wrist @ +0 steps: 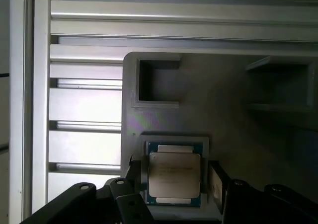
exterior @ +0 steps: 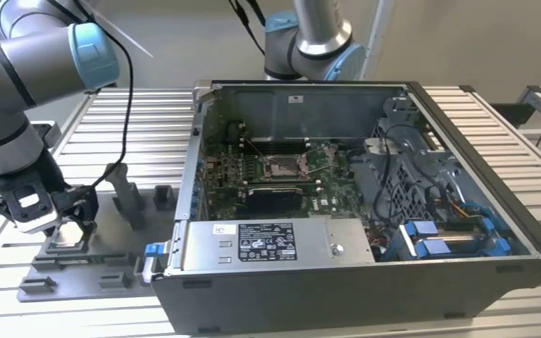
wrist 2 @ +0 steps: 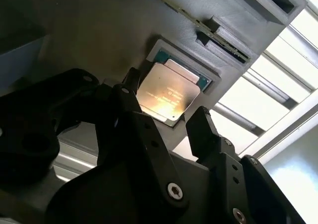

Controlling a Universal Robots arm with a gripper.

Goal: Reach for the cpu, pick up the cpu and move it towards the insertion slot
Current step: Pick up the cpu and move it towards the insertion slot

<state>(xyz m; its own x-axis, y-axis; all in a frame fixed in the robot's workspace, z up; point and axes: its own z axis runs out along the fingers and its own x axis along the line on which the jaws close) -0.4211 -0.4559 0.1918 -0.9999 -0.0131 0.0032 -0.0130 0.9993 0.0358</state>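
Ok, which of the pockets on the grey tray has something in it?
The pocket that the open gripper straddles: it holds the cpu, silvery top up. The square pocket beside it is empty.

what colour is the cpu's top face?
The cpu top is silvery metal, green board edge around it; clearest in the first wrist view.

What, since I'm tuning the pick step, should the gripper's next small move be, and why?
Probably close on the cpu. In both wrist views the open gripper straddles it, a finger beside each of two opposite edges, while it lies flat in its recess in the grey tray.
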